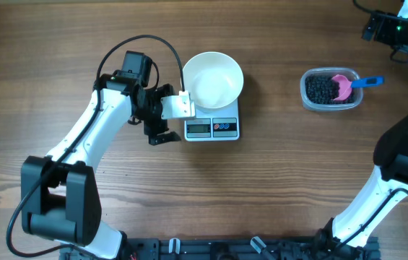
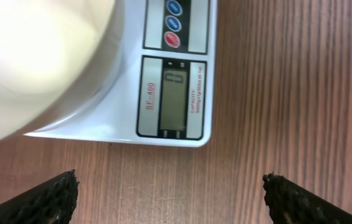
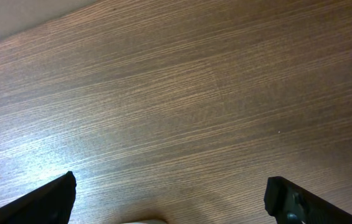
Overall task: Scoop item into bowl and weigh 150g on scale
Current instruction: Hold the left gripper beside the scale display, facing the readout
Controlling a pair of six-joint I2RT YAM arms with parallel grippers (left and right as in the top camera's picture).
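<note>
bowl (image 2: pixel 32 50): left wrist view, blurred, cut by top and left edges | scale (image 2: pixel 171 93): far end cut off at top, display digit too faint to read; overhead view, rear hidden under bowl | right gripper (image 3: pixel 169 190): only fingertips show, at bottom corners | pale sliver (image 3: pixel 143 221): bottom edge, cannot tell what

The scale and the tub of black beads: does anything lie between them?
No. The overhead view shows only bare wooden table between the scale and the tub.
</note>
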